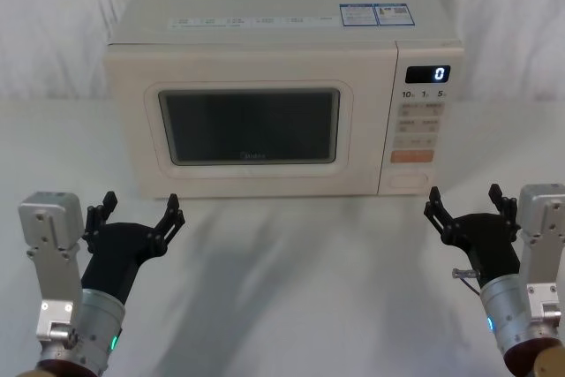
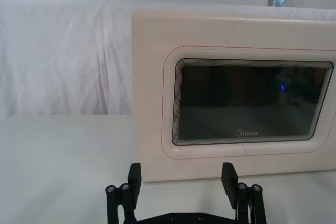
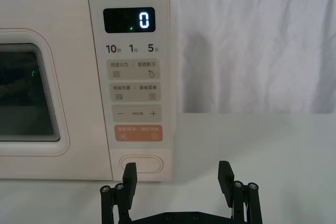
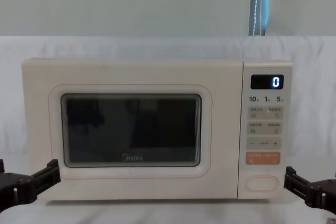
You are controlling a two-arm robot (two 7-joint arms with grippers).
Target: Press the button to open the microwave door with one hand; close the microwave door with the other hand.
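A cream microwave stands at the middle of the white table. Its door (image 1: 247, 121) (image 2: 231, 98) (image 4: 131, 129), with a dark glass window, is shut flush with the body. The plain oval button (image 1: 405, 178) (image 3: 141, 163) (image 4: 261, 182) sits at the bottom of the control panel, under the orange key. My left gripper (image 1: 139, 211) (image 2: 182, 178) hovers open in front of the door's lower left corner, a little way off. On the right, my right gripper (image 1: 463, 203) (image 3: 177, 176) is open too, short of the button and slightly right of it.
The control panel (image 1: 422, 121) shows a lit 0 on its display (image 3: 129, 20). White cloth covers the table (image 1: 300, 289) and the wall behind. Bare table lies between the grippers and the microwave's front.
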